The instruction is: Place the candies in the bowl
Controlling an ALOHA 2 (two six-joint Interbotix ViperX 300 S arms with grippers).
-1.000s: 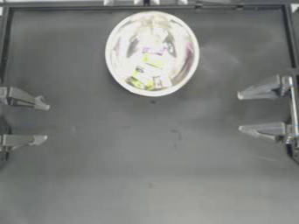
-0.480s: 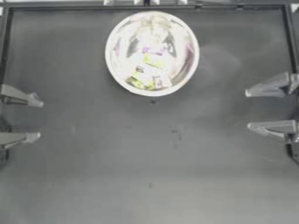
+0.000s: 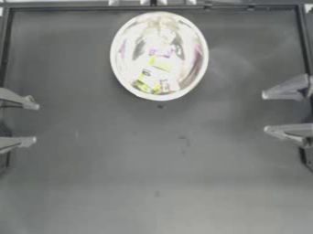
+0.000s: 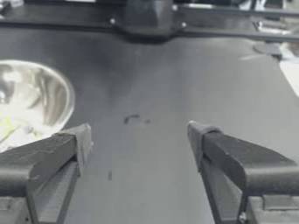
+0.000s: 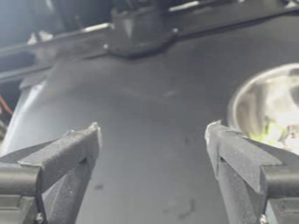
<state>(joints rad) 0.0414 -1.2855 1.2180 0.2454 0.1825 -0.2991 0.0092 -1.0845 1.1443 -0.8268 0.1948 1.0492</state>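
- Dark matte table (image 3: pixel 92 183): flat work surface with a raised frame along its edges; no sweet is visible lying on it
- Large round shiny silver metal bowl (image 3: pixel 125 36): stands upright at the far middle of the table, well apart from both arms; its reflective inside also shows in the left wrist view (image 4: pixel 41 94) and the right wrist view (image 5: pixel 257 100)
- Left gripper (image 3: pixel 27 122): drawn back at the left table edge, jaws spread wide, nothing between them; the wrist view (image 4: pixel 137 142) shows bare table in the gap
- Right gripper (image 3: pixel 267 113): drawn back at the right table edge, jaws likewise spread wide and empty (image 5: pixel 152 144)
- Small wrapped candies (image 3: pixel 156 75): lie together inside the bowl, yellow-green and pale wrappers discernible; exact count cannot be told through the reflections
- Task status, as judged: appears complete
- Handling, as judged: each candy is light, with a slippery, crinkling wrapper; take hold across the firm middle, not the twisted ends; the bowl is rigid and smooth, and may slide if nudged
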